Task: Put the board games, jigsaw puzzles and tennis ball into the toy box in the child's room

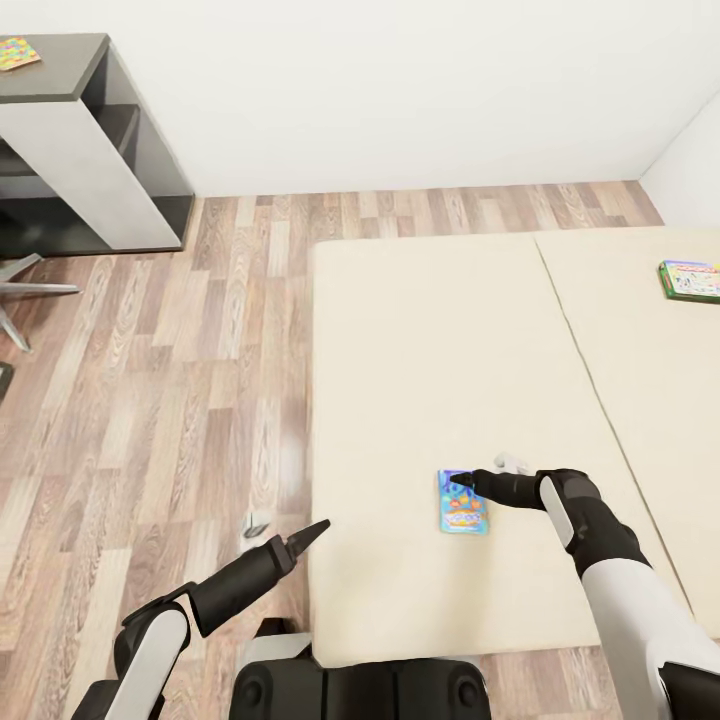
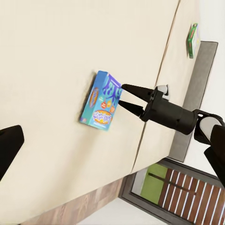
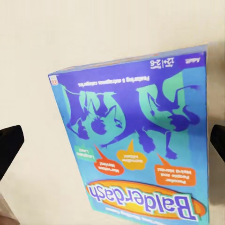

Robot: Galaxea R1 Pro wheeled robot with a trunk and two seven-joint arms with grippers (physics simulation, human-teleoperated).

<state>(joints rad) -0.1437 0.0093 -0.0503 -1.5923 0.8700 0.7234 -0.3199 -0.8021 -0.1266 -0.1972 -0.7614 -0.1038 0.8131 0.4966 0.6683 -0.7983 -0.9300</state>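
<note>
Wood-plank floor [image 1: 180,380], white walls; bed [image 1: 430,340] fills centre-right of head view. Blue game [image 1: 463,502] flat on mattress, lower centre. Right claw [image 1: 462,482] over its upper edge, jaws spread wide, nothing held. Left claw [image 1: 318,528] at lower left, off bed edge; state cannot tell. Advice: straddle box edges squarely, lower, then close. Green-edged game [image 1: 690,280] at right edge. Puzzle [image 1: 18,52] on surface [image 1: 60,70], upper left. Toy box unseen; contents unknown.

You see the blue board game [image 1: 463,503] lying flat on the beige bed [image 1: 420,340]. The green-edged game [image 1: 691,280] lies flat, well apart. A multicoloured jigsaw puzzle [image 1: 17,52] rests on the worktop [image 1: 60,75].
</note>
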